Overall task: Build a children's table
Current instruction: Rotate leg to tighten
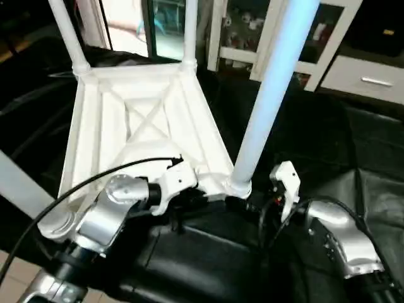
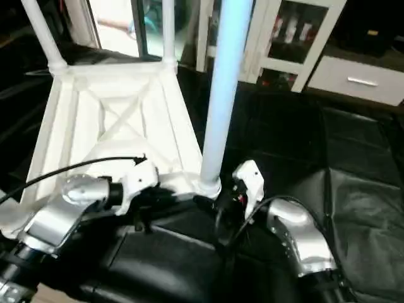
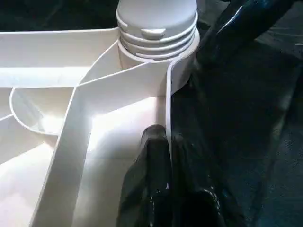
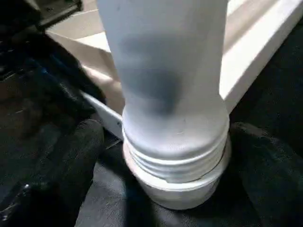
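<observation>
White leg (image 1: 268,88) upright in corner socket (image 1: 238,187)

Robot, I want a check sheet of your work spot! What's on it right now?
Surface: black-sheeted work table.
Job's things: table top upside down, X ribs up; legs stand in the sockets, near leg not yet fully screwed into its corner.
Clutter: nothing seen.
Grippers: left gripper shut on the top's rim; right gripper open, fingers either side of the near leg's base.
Cables: black cable over the left forearm.
Surroundings: white glass-door cabinets.
</observation>
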